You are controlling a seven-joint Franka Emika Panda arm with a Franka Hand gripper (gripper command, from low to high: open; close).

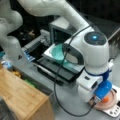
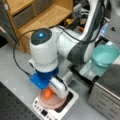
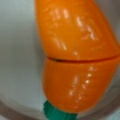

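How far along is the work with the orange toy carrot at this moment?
Already done: the orange plastic toy carrot is at the pink round plate on the white scale. In hand: the gripper is down right at the carrot, which fills the wrist view. Left: the arm has not lifted away.

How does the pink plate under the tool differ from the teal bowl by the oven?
The pink plate is shallow and sits on a white scale; the teal bowl is deep and rests on the oven door. The plate carries an orange toy carrot beneath the tool; the bowl looks empty. Both are round.
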